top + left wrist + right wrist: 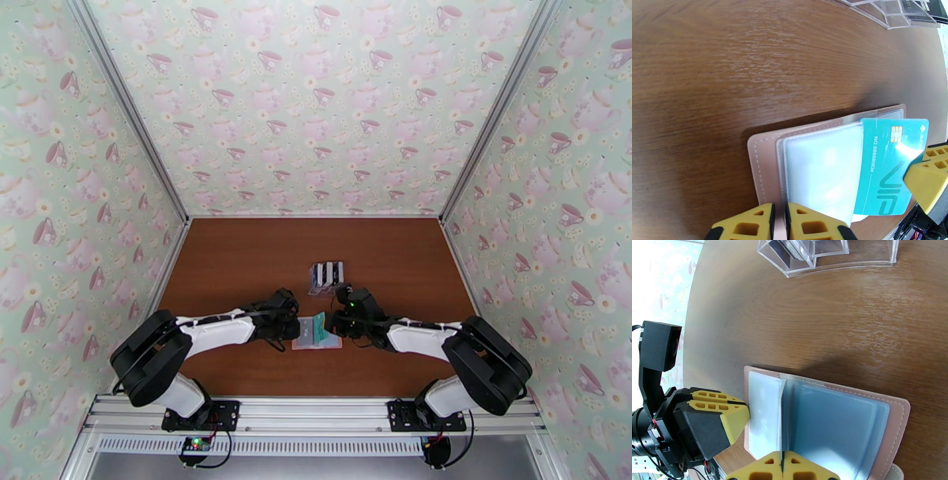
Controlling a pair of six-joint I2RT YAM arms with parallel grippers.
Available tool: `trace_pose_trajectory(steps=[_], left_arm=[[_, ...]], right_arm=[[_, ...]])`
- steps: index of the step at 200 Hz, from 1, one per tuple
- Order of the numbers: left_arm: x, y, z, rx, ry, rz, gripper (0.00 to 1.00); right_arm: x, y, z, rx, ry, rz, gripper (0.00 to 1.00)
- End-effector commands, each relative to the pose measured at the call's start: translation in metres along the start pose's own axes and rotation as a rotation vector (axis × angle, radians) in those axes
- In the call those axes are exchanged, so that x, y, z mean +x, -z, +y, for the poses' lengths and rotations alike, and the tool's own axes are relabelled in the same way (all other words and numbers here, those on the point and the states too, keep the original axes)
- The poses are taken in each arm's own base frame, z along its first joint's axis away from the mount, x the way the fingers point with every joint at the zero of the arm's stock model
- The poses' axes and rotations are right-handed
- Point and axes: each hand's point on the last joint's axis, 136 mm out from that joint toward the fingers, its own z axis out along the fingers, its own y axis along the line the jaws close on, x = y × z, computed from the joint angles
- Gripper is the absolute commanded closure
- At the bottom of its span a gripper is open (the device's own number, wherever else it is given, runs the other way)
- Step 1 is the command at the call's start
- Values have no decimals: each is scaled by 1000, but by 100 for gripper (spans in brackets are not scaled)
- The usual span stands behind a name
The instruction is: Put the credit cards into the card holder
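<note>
Mid-insertion: our right gripper [782, 465] pinches a teal credit card [886, 169] at a clear sleeve [821, 169]; our left gripper [779, 223] seems clamped on the card holder [764, 158], open on the table [730, 59]. Next we need a square push inward.

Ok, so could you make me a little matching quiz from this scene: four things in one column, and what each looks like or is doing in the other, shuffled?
Things:
1. teal card
2. card holder
3. clear rack
4. table

States:
A. brown wood
B. pinched by the right gripper
C. pink, lying open
D. holds black and white cards

Pairs: 1-B, 2-C, 3-D, 4-A
</note>
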Motion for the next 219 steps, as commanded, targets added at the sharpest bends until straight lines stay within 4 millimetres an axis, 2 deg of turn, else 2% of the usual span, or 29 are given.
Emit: trace_pose_trajectory(steps=[1, 65, 128, 172, 219], left_arm=[[24, -8, 16, -48, 17, 67, 83], [24, -8, 17, -48, 21, 65, 84], [25, -8, 17, -47, 26, 67, 84], [26, -8, 16, -43, 27, 67, 85], [27, -6, 18, -47, 28, 67, 85]], right_arm=[[5, 3, 11, -40, 4, 12, 100], [5, 7, 14, -41, 7, 7, 100], [5, 11, 4, 10, 27, -9, 100], [10, 5, -8, 47, 36, 10, 100], [10, 1, -10, 55, 51, 20, 100]])
